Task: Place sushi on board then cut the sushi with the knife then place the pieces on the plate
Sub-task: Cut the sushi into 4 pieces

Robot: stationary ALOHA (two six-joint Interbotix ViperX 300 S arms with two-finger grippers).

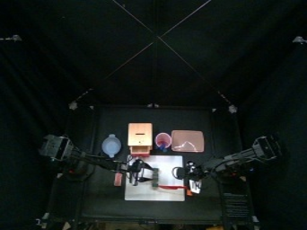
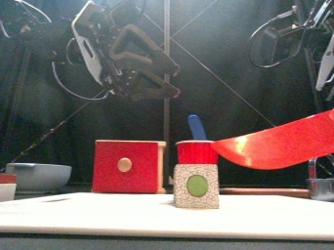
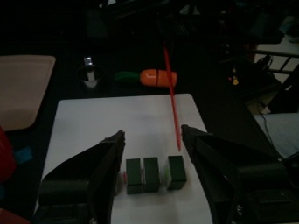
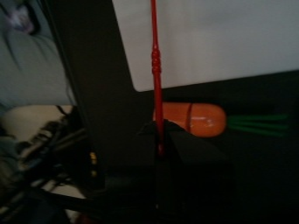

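The sushi roll [image 3: 152,173] lies on the white board [image 3: 105,118], below the wide-open jaws of the left gripper [image 3: 152,136], which hovers well above and to the left of it, probably to steady it for cutting; the right gripper [image 4: 160,140] is clamped on the red knife [image 4: 153,61], its blade raised just right of the roll; the pink tray [image 1: 188,139] waits at the far right.
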